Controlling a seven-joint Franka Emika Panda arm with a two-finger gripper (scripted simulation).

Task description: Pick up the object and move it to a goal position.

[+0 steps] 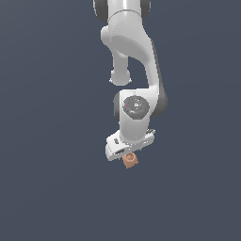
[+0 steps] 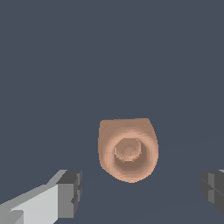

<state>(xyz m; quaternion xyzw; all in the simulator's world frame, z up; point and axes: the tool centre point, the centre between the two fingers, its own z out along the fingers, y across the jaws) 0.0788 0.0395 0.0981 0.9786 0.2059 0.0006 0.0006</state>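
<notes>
Gripper point(image 2: 140, 192) spread wide, holding nothing.
Fingertips point(image 2: 70, 192) cut off at the wrist view's edge, apart from the small orange cup-like piece point(image 2: 127, 149) lying between them; hidden behind the hand from outside.

backdrop point(image 1: 42, 188): one flat, uniform dark slate-blue field filling both views | texture: plain, unpatterned | horizon or wall-floor seam: cannot tell | lighting: soft, even, a slightly lighter band low in the exterior view | shadows: a faint diagonal tone change in the wrist view
</notes>
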